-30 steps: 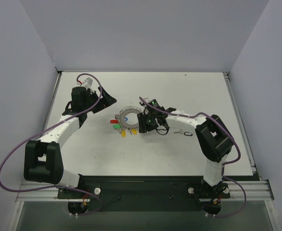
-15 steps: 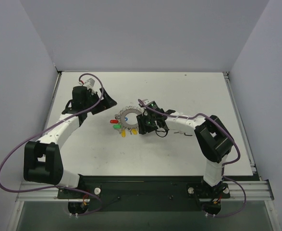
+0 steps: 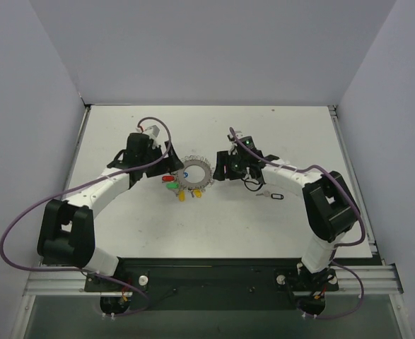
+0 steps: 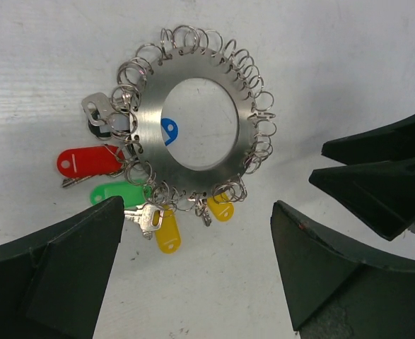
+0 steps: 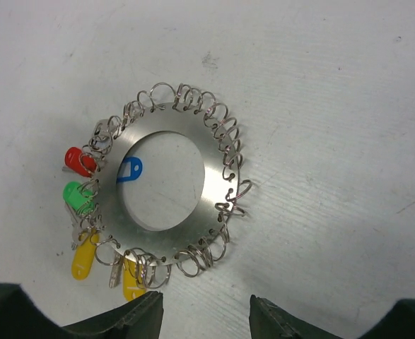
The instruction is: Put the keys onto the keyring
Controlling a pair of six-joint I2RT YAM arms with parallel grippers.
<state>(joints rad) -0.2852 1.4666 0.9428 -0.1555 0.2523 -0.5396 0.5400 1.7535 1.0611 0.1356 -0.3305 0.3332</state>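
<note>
The keyring (image 3: 194, 174) is a flat silvery ring edged with many small wire loops, lying flat on the white table. Red (image 4: 90, 161), green (image 4: 115, 192) and two yellow keys (image 4: 167, 232) hang off its lower left edge, and a blue tag (image 4: 169, 131) lies in its hole. My left gripper (image 3: 172, 166) is open just left of the ring; in its wrist view (image 4: 193, 275) the ring lies beyond the fingertips. My right gripper (image 3: 218, 169) is open just right of the ring. In the right wrist view (image 5: 203, 325) the ring (image 5: 214, 176) lies ahead of it, not touched.
A small black-headed item (image 3: 252, 185) and a small pale key or tag (image 3: 273, 195) lie on the table to the right of the ring, under the right forearm. Grey walls close in the table on three sides.
My left gripper has swung right and stands next to the ring. My right gripper has pulled back from over the ring to its right side. The ring has stayed put.
</note>
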